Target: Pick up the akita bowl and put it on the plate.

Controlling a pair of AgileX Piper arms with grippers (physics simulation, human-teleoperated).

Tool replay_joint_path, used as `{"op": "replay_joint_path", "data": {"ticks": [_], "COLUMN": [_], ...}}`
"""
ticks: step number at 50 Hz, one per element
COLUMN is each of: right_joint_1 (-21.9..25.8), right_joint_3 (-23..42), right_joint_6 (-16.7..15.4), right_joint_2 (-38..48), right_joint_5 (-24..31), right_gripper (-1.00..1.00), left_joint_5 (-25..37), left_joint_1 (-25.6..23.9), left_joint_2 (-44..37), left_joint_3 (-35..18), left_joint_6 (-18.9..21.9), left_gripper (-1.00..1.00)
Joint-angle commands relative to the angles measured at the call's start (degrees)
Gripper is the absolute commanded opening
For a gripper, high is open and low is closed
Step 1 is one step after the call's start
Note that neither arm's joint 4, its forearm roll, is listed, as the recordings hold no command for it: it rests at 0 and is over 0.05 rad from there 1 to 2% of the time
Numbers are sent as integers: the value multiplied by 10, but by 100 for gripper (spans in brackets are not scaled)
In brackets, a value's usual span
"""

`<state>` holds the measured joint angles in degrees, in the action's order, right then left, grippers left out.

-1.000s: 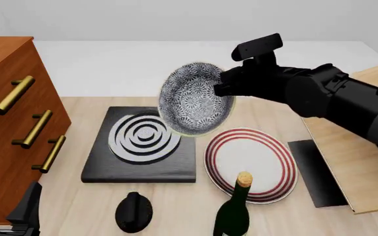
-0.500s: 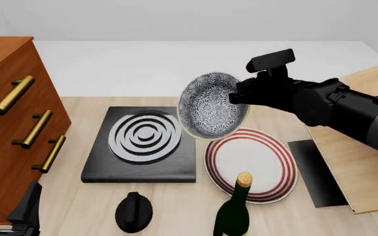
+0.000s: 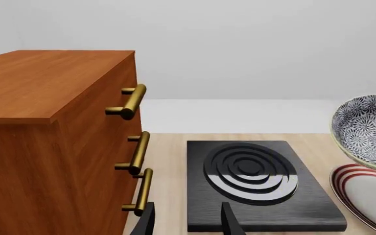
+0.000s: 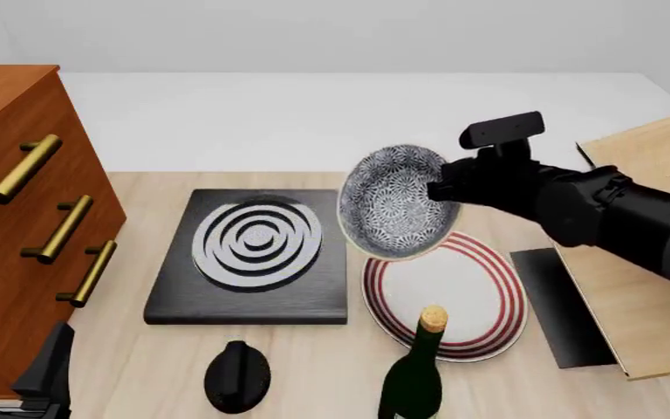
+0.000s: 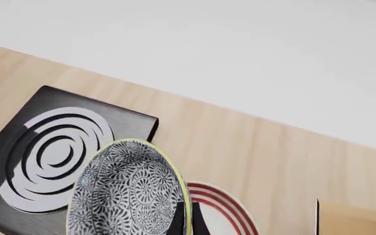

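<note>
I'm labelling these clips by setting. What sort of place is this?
Probably a simulated kitchen or dining tabletop: a light wooden table holds a black stove-burner slab, a red-ringed plate and a corked wine bottle, beside a wooden drawer cabinet.

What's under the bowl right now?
The bowl, tilted in the right end effector, hangs over the plate's far edge. That rim section is hidden; nothing else shows beneath.
</note>
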<state>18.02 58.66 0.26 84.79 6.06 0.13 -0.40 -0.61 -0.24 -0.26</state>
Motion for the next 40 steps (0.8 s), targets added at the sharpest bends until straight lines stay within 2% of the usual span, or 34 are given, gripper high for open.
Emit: {"op": "replay_joint_path", "data": {"ticks": [1, 40], "right_joint_1": [-11, -62], "right_joint_3": [-35, -116], "right_joint_6": [10, 27], "right_joint_2": [-7, 35], "right_joint_5": [-28, -115], "right_gripper": [-100, -100], "left_joint_5": [-1, 0], "left_joint_1": [0, 0], "left_joint_2": [0, 0], "left_joint_3": [1, 0], "left_joint_6": [0, 0], "left_gripper": [100, 100]}}
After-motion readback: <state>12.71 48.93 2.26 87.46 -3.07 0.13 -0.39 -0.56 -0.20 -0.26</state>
